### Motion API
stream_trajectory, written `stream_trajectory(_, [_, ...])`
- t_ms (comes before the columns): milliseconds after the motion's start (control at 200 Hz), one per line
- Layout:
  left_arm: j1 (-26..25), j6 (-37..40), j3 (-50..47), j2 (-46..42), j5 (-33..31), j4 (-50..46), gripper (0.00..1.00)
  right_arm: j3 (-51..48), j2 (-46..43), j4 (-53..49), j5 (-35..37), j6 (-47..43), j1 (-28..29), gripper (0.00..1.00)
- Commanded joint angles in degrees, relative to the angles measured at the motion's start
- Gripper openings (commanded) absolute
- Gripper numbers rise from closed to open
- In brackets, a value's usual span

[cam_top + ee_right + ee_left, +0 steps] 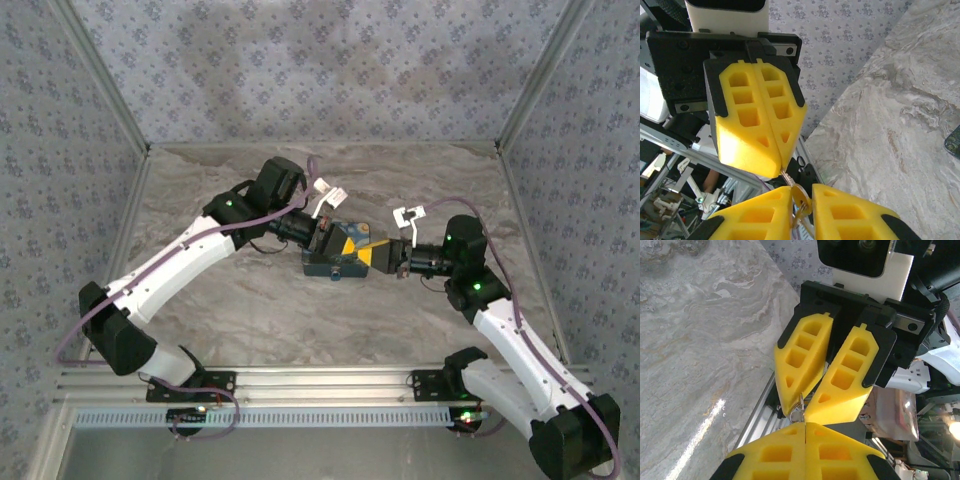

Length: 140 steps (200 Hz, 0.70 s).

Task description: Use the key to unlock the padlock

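Yellow-fingered left gripper (pixel 326 240) and right gripper (pixel 386 257) meet up top, padlock (pixel 335 268) on table (pixel 250 300) just below. Left wrist cam: left clamped on key (pixel 797 411). Right wrist cam: right's around the ring, can't tell if gripped. Imo confirm hold b4 left releases.

Two robot arms are counted, each ending in one gripper: left gripper (pixel 352 246), right gripper (pixel 386 257). One padlock (pixel 333 264) and one key ring (pixel 798 412) are seen.

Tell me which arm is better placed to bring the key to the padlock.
Right, probably: the left gripper is shut on the key's blade, the right is closing on its head end, and the padlock lies just under it.
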Motion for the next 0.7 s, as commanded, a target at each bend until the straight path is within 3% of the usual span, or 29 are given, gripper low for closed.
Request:
stream_trajectory(0, [-0.39,1.49,2.13,-0.89,1.84,0.50,0.00,1.15,-0.79,-1.66,-0.64,-1.64,0.23,0.12])
stream_trajectory(130, [-0.33,1.84,2.33,-0.89,1.43,0.05,0.00,1.13,-1.69,-2.67,-1.13,-2.99,0.40,0.01])
stream_trajectory(540, [-0.17,-0.17,1.44,-1.66,-0.33,3.57,0.00,1.27,-4.39,-5.04,3.20,-4.08,1.54,0.00])
stream_trajectory(580, [-0.17,-0.72,0.88,-2.15,-0.44,4.48,0.04,1.26,-4.90,-5.04,4.12,-4.08,1.54,0.00])
stream_trajectory(630, [-0.14,-1.28,0.17,-2.85,-0.73,5.45,0.21,1.10,-5.32,-4.89,5.17,-4.10,1.61,0.00])
stream_trajectory(695, [-0.17,-1.82,-0.66,-3.72,-1.98,6.13,0.33,0.86,-5.85,-4.46,6.08,-4.09,1.61,0.00])
